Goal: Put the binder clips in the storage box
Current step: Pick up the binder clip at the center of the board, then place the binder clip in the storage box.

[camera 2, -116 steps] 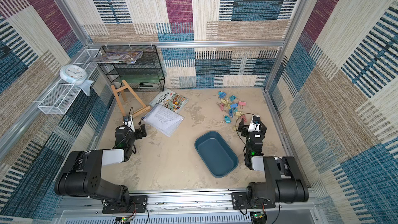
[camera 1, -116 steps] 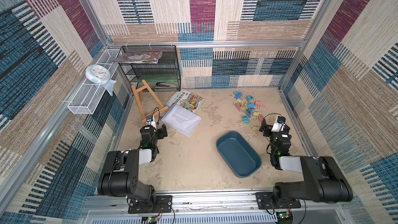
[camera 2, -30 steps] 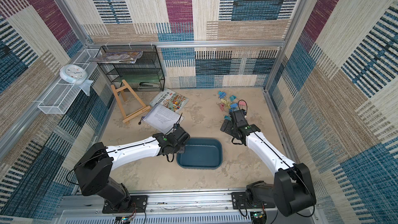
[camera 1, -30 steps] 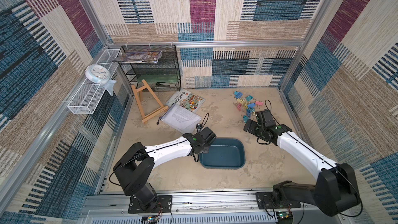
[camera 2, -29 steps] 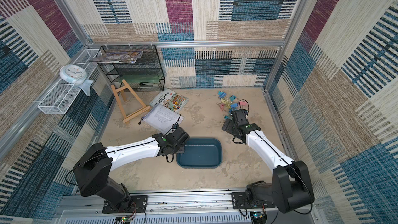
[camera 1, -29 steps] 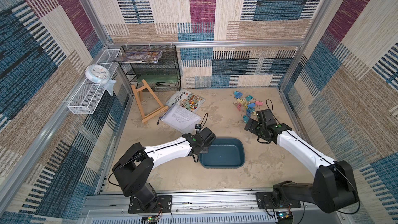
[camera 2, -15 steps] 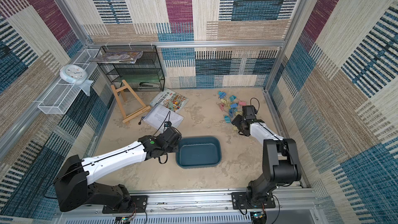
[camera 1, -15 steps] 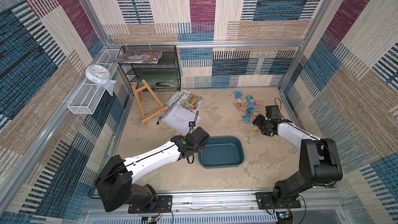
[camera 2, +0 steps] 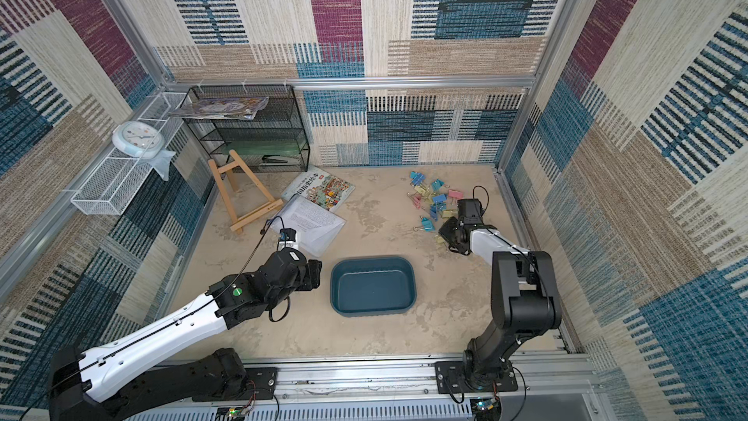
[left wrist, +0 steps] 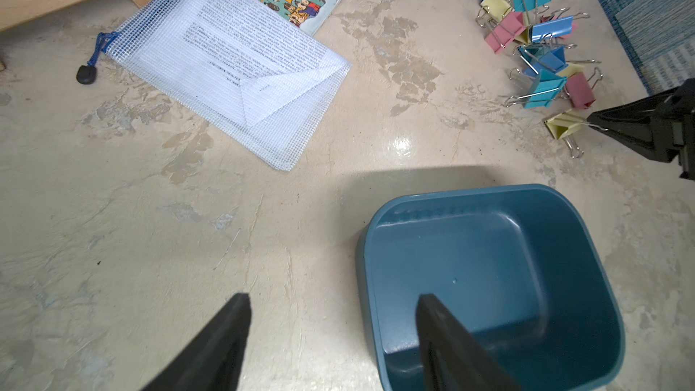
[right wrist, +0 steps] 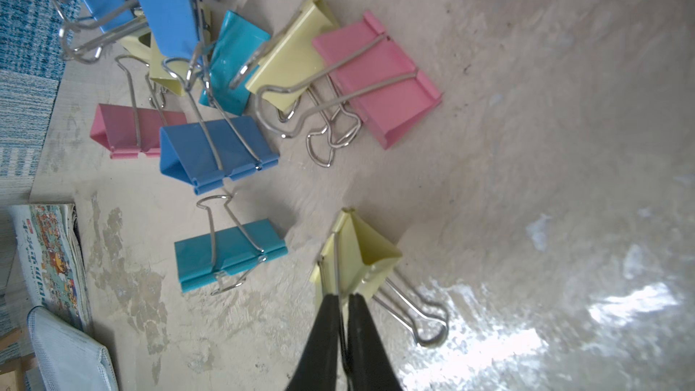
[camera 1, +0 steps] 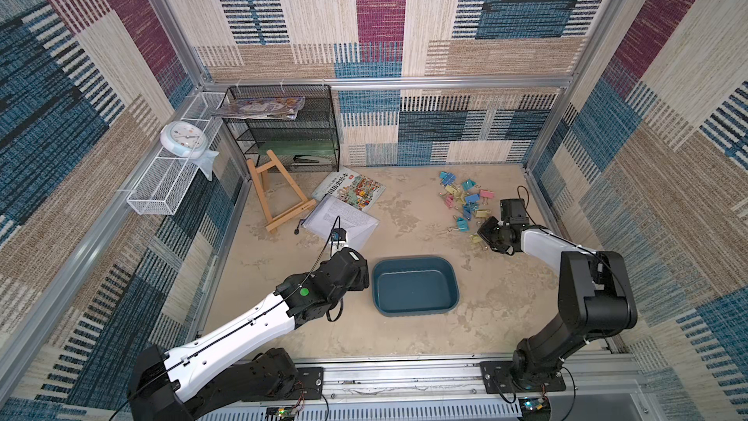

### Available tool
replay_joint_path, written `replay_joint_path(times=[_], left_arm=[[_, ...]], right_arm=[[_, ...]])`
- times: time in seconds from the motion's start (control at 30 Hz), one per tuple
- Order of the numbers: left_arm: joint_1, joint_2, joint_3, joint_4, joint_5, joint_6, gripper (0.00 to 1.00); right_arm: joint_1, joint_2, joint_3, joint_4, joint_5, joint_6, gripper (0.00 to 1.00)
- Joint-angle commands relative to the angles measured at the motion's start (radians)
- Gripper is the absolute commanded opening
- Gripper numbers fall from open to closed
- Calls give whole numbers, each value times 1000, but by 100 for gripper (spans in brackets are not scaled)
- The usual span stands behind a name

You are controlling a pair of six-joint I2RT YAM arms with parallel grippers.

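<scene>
Nearest the arm bases, the storage box [camera 1: 415,289] sits empty in the middle of the table [camera 1: 404,216], its long side across the scene. The left gripper [left wrist: 333,300] is at the box's short end with its jaws wide apart, one finger over the inside and the other over bare table, gripping nothing. Farther back on the other side, the right gripper [right wrist: 343,299] has its jaws pinched together on a wire handle of a yellow clip [right wrist: 361,257] (whether that clip is off the table I cannot tell). Just beyond it the other binder clips [camera 1: 471,198] lie in a loose heap, well apart from the box. A mesh pouch [camera 1: 344,220], a picture book [camera 1: 354,192], a wooden easel [camera 1: 275,196] and a black rack [camera 1: 291,131] lie behind the left gripper.
</scene>
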Motion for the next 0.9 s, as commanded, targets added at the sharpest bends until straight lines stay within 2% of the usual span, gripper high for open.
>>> replay_joint_path(times=[0.0, 0.07, 0.2, 0.37, 0.47, 0.53, 0.63, 0.77, 0.87], left_arm=[[1, -9, -2, 18, -35, 28, 91], [1, -9, -2, 17, -43, 34, 98], [2, -14, -6, 19, -60, 51, 99], [3, -24, -20, 41, -64, 65, 99], [8, -25, -30, 62, -58, 63, 99], [16, -26, -41, 81, -50, 63, 99], [42, -30, -61, 109, -23, 54, 99], [105, -50, -97, 125, 38, 15, 99], [152, -82, -141, 144, 91, -16, 99]], right_arm=[[0, -17, -9, -7, 7, -34, 0], [1, -46, -21, -20, 17, -50, 0], [3, -173, -50, -57, -11, -93, 0], [47, -421, -108, -52, -222, -208, 0], [162, -521, -95, -96, -305, -248, 0], [264, -534, -70, -140, -327, -260, 0], [414, -502, -56, -167, -369, -240, 0], [609, -420, -74, -109, -401, -200, 0], [705, -328, -80, -57, -388, -189, 0]])
